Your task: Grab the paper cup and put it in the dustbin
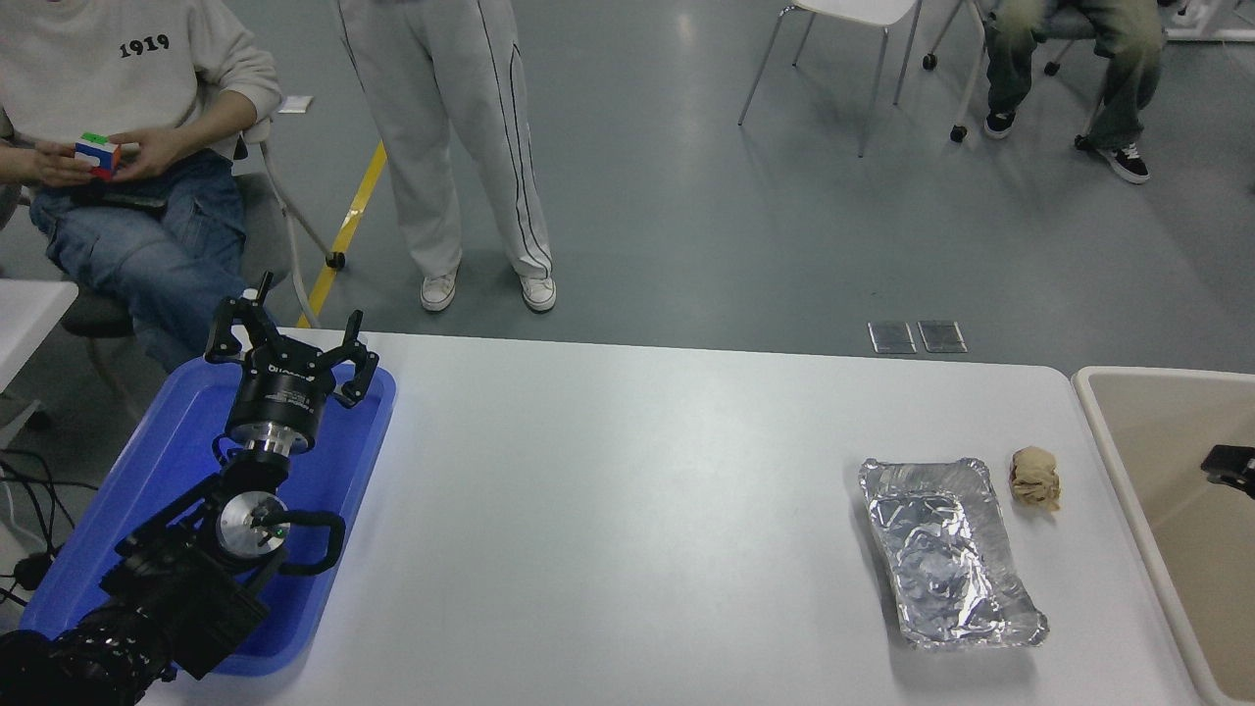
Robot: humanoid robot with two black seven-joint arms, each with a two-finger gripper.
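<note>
My dustbin (1128,461) sits at three o'clock: smooth beige plastic, thick rounded rim. The paper cup is nowhere in sight. Only a black tip of my right gripper (1230,463) shows over it; its fingers I cannot tell. My left gripper (290,345) hangs over the glossy blue tray (363,431), fingers spread, empty. On the white table (627,510), crinkled foil tray (946,554) beside crumpled tan paper ball (1035,478).

White worktop (627,490): blue tray (338,471) at left edge; crinkled foil tray (946,559) right of centre, crumpled tan paper ball (1035,478) just beside it.

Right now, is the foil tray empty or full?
Empty: the foil tray shows only bare crinkled foil inside; the tan paper ball lies just beside it, not in it.
</note>
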